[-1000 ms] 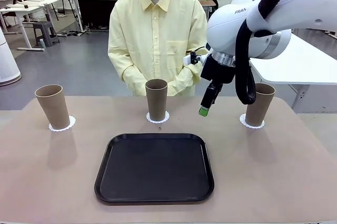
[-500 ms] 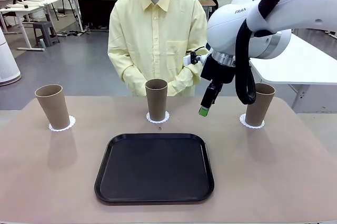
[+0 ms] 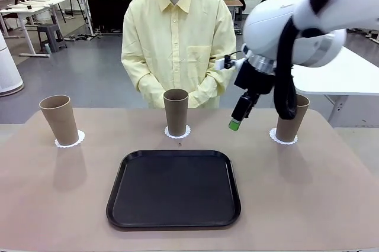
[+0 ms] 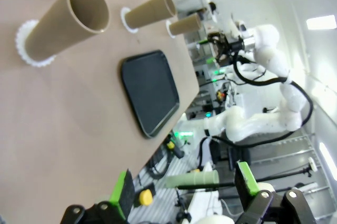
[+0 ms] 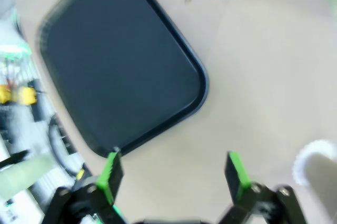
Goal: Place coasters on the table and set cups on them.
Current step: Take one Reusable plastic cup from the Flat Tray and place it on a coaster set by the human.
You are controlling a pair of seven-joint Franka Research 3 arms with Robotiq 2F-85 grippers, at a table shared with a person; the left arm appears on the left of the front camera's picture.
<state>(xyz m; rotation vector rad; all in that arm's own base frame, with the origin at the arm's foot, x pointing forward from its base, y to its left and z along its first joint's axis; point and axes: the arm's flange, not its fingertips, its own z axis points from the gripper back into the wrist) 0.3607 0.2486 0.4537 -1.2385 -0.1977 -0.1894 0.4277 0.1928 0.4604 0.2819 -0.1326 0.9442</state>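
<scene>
All three cups [image 3: 176, 112] stood upright on their coasters [image 3: 177, 133] along the table's [image 3: 47, 193] far side. The right gripper [image 3: 235, 124], empty and spread, hung between two; it should lift straight clear without brushing either.

1. The front view is bright and evenly lit. Each cup [image 3: 60, 119] throws a soft, faint shadow on the worktop [image 3: 53, 204], falling toward the camera.
2. The tray [image 3: 173, 189] there looks matte, with only a thin sheen along its rim.
3. The right wrist view is blurred throughout; the tray's edges [image 5: 203, 84] are smeared.
4. The left wrist view is sharp near the tray [image 4: 149, 92], and a ceiling light [image 4: 320, 22] glares white well beyond it.
</scene>
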